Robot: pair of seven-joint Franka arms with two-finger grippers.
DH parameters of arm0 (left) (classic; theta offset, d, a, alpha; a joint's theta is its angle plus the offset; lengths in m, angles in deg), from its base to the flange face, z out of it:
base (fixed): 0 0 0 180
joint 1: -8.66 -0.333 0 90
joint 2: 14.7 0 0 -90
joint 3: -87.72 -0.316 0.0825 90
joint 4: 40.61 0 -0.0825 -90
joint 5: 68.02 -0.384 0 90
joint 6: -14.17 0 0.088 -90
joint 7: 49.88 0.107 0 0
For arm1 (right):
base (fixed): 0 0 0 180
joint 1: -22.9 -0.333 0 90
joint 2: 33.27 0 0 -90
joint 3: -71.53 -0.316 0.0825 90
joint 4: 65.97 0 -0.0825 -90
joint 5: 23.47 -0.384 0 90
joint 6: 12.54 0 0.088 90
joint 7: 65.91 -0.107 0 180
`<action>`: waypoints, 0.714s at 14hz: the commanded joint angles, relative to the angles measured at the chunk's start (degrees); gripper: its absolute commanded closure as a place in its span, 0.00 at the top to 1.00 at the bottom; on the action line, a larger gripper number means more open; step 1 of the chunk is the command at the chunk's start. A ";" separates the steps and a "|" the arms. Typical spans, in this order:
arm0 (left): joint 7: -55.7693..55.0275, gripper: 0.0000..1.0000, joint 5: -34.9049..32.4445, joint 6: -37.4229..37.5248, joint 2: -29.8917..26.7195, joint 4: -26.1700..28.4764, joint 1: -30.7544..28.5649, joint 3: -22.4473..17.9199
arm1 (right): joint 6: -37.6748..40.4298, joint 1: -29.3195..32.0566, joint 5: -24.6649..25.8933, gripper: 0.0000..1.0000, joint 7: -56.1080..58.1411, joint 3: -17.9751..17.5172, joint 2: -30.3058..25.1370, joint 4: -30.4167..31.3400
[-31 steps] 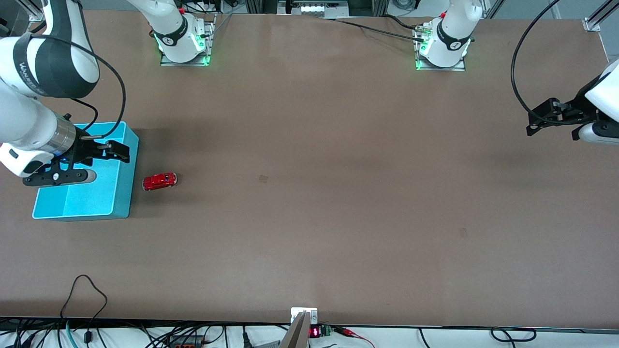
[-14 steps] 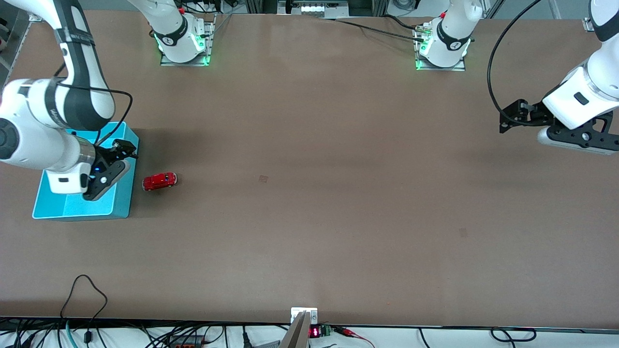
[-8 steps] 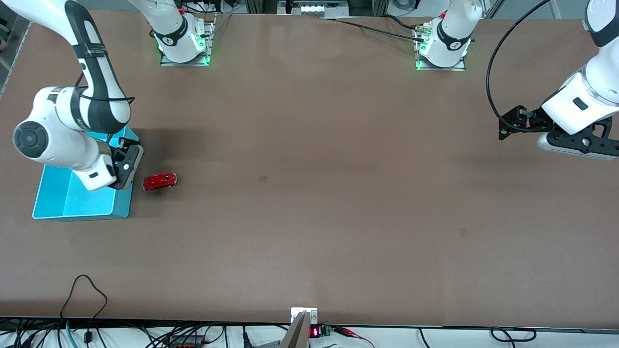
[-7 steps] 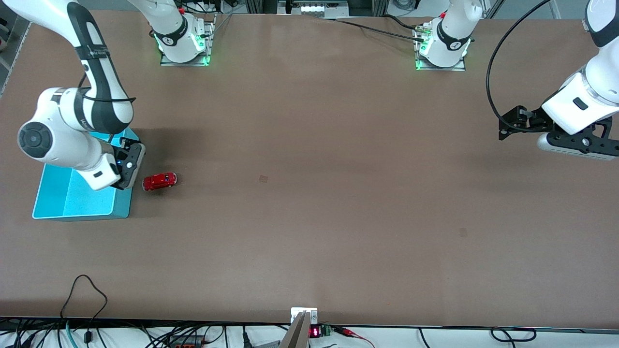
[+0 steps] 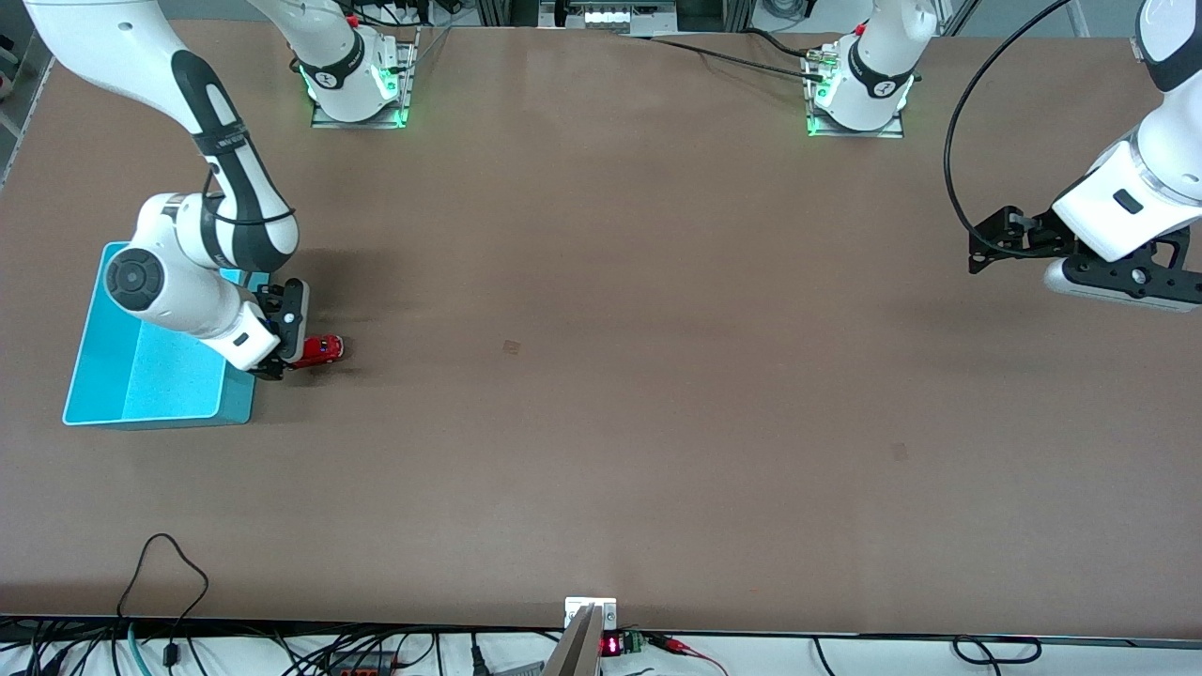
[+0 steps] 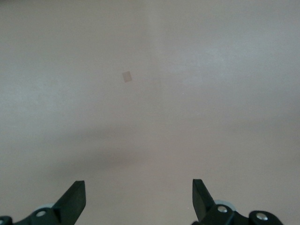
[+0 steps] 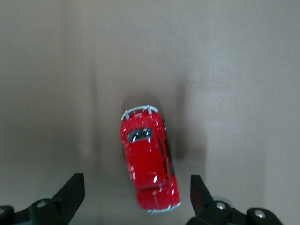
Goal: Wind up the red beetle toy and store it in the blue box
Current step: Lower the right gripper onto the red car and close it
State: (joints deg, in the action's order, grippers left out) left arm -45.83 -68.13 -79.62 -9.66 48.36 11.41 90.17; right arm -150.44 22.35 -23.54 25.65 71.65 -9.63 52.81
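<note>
Small glossy red beetle-shaped toy car (image 7: 150,159) with silvery windows and trim sits on its wheels on the brown tabletop (image 5: 601,376), just beside the long wall of the open-topped turquoise-blue plastic box (image 5: 141,376), on that box's side toward the left arm's end of the table — not in it. Right gripper (image 5: 282,347) is directly over the toy, pointing down; the right wrist view shows both fingers spread wide with the car lying between them, untouched, its length running nearly square across the line between the fingertips, at a slight slant. Nothing held. Left gripper (image 5: 995,246) hangs over bare table near the left arm's end, fingers wide and empty, waiting. Judgement: the approach to the grasp is under way, winding not yet started. Risks — the rounded, slick body could squirt out as the fingers close, or roll on its wheels if one finger meets it first; the slant may twist it. The box wall stands close, so a descending finger could nudge the box.
</note>
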 commanded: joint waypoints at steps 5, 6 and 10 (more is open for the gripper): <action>-0.71 1.00 -0.95 0.01 -0.12 -0.20 0.06 0.28 | -6.06 0.28 -0.81 1.00 5.12 -0.65 3.34 0.58; -0.62 1.00 -0.95 0.01 -0.12 -0.20 0.06 0.28 | -6.15 0.28 -0.81 1.00 5.55 -0.65 3.61 0.58; -0.62 1.00 -0.95 0.10 -0.12 -0.20 0.06 0.28 | -6.15 0.37 -0.81 0.91 6.61 -0.65 4.84 0.23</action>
State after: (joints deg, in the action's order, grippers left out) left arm -45.85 -68.13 -79.66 -9.66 48.36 11.41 90.17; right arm -155.84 22.30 -23.54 30.54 71.37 -5.13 52.99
